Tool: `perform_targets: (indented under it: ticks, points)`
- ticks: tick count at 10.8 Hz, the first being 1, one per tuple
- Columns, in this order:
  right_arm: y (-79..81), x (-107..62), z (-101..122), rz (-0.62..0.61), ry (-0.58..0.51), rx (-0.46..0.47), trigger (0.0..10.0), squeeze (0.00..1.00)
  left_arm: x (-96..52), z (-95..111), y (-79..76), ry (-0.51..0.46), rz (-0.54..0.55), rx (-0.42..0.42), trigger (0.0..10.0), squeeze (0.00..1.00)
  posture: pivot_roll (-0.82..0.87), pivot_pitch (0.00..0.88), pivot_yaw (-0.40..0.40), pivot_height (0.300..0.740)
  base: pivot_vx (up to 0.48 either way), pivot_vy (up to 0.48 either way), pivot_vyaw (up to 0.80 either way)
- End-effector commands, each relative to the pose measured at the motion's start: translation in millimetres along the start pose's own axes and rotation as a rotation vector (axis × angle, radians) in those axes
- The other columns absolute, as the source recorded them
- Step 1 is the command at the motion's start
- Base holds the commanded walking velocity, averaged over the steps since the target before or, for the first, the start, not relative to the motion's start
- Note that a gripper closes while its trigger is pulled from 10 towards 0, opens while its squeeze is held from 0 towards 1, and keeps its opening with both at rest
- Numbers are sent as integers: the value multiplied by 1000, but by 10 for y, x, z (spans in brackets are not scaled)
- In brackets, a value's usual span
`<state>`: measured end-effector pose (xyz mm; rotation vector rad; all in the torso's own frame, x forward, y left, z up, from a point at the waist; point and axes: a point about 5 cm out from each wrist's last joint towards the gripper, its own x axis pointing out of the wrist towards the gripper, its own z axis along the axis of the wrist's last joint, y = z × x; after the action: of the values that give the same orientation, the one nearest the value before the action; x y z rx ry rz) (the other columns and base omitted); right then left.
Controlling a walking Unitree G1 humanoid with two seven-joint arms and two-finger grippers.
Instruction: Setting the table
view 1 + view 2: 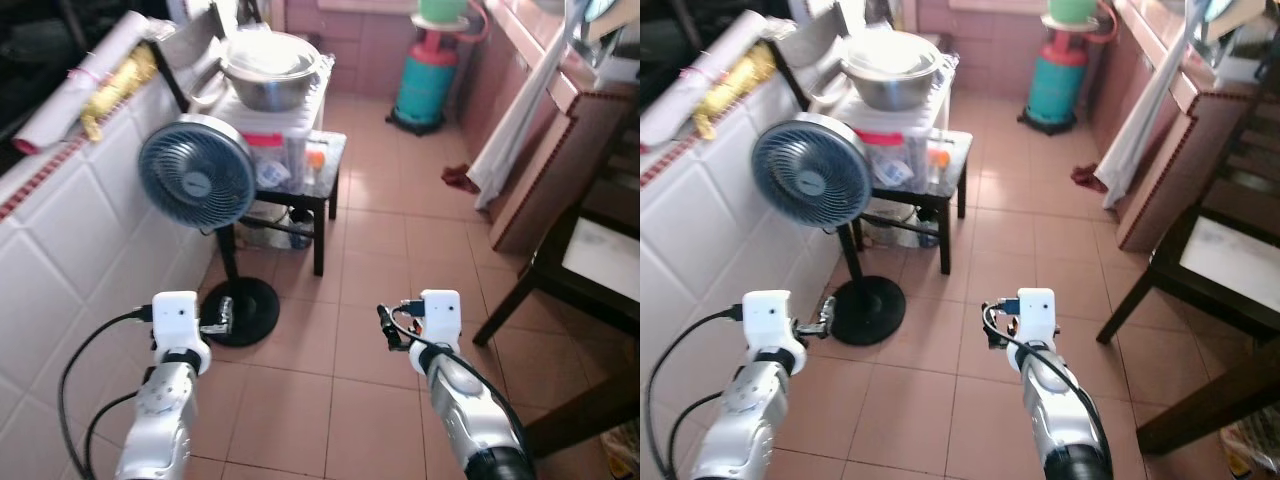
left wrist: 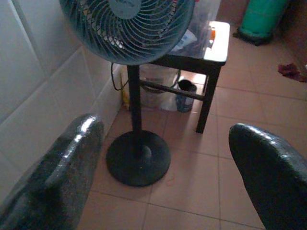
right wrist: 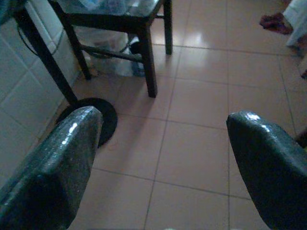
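Both my arms are held out over the tiled floor. My left gripper (image 1: pixel 221 317) is held well short of the black round base (image 1: pixel 243 311) of a standing fan, open with nothing between its fingers (image 2: pixel 72 158). My right gripper (image 1: pixel 388 326) is out over bare tiles in the middle, also open and empty, its fingers (image 3: pixel 62 153) wide apart. A dark wooden chair (image 1: pixel 603 258) with a pale seat stands at the right edge. On a small black chair ahead sit a clear plastic box (image 1: pixel 272 152) and a large metal bowl (image 1: pixel 270 68).
The blue fan (image 1: pixel 197 174) stands against the white tiled wall (image 1: pixel 70 260) on my left. A green gas cylinder (image 1: pixel 430 78) is at the far end. A white cloth (image 1: pixel 520 115) hangs off the right-hand counter, a red rag (image 1: pixel 459 177) below it. Bags lie under the black chair.
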<state>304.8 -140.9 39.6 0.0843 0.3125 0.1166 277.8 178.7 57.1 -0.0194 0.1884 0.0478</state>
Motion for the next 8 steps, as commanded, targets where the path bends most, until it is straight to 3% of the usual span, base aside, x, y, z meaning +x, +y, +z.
perform_targets:
  ticks: [1,5,6,8]
  points:
    - [-45,7,2,-4,-4,7,10000,0,4,0,6,-3,6,8,10000,0,29,0,-3,740,0,0,0]
    - [-321,-129,-62,-83,-13,-21,10000,0,-8,-35,52,23,-66,62,10000,0,-22,13,25,740,0,0,0]
    - [-468,-284,-211,-131,17,-11,10000,0,11,-43,-25,32,-119,64,10000,0,-57,29,42,740,0,0,0]
    - [-494,-419,-287,-143,11,-4,10000,0,-12,-81,-129,40,-176,58,10000,0,-95,44,39,740,0,0,0]
